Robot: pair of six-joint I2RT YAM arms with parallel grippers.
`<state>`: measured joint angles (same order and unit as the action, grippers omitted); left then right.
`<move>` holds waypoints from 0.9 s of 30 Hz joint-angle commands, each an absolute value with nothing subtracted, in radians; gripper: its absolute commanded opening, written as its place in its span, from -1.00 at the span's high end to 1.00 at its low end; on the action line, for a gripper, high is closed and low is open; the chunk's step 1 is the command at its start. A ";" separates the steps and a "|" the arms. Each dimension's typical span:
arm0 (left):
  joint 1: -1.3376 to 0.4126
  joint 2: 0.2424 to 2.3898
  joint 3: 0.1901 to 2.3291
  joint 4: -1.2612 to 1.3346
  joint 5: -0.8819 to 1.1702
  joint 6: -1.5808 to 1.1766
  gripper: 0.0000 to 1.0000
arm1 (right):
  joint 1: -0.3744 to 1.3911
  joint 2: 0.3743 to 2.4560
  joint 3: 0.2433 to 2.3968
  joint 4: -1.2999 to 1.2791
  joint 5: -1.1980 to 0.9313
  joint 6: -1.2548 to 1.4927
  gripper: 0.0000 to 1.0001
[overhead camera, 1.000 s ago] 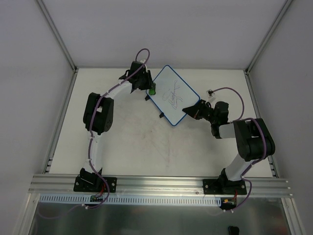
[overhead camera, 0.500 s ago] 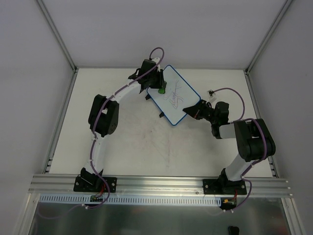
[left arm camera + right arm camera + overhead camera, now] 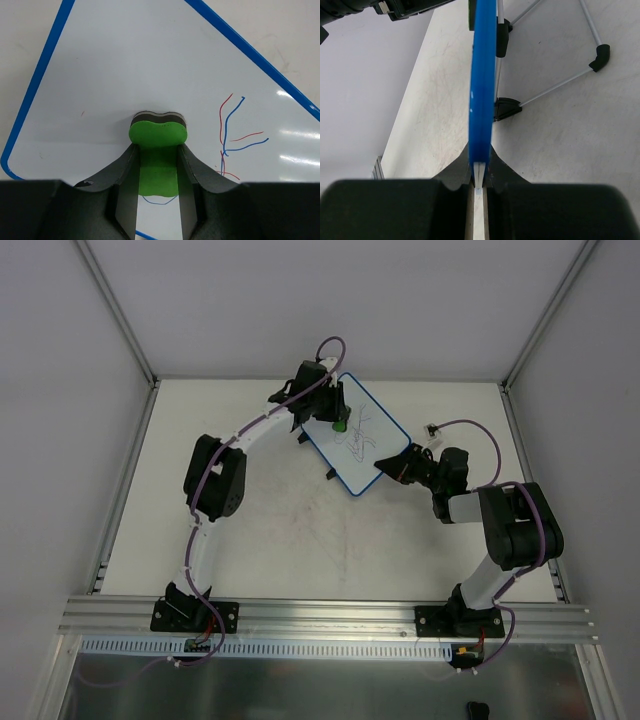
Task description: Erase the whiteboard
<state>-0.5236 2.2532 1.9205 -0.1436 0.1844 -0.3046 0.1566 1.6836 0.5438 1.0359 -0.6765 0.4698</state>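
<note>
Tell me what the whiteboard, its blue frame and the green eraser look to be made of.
The whiteboard looks a glossy coated panel, given its glare streaks; core unclear. Its frame is smooth blue, probably plastic. The green eraser looks matte, likely foam or soft plastic, over a dark layer, perhaps felt.

Bright, even overhead light, faint glare on the whiteboard [image 3: 150, 70]

Both arms [image 3: 515, 525] have white tubular links [image 3: 262, 425], bulky black joints [image 3: 215, 480] and purple cables [image 3: 470, 422]; left end effector [image 3: 157, 149] and right end effector [image 3: 479, 171] are black.
</note>
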 commanded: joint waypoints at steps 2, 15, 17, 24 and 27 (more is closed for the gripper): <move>-0.473 2.278 1.869 -0.146 0.176 -0.411 1.00 | 0.184 1.626 0.551 1.131 -0.769 0.390 1.00; -0.544 2.315 1.943 -0.143 0.258 -0.287 1.00 | 0.187 1.629 0.560 1.111 -0.765 0.388 1.00; -0.566 2.315 1.959 -0.144 0.267 -0.256 1.00 | 0.187 1.628 0.558 1.111 -0.764 0.388 1.00; -0.635 2.306 1.968 -0.138 0.371 -0.131 1.00 | 0.187 1.632 0.561 1.111 -0.765 0.388 1.00; -0.666 2.295 1.953 -0.140 0.388 -0.054 1.00 | 0.187 1.634 0.565 1.111 -0.767 0.388 1.00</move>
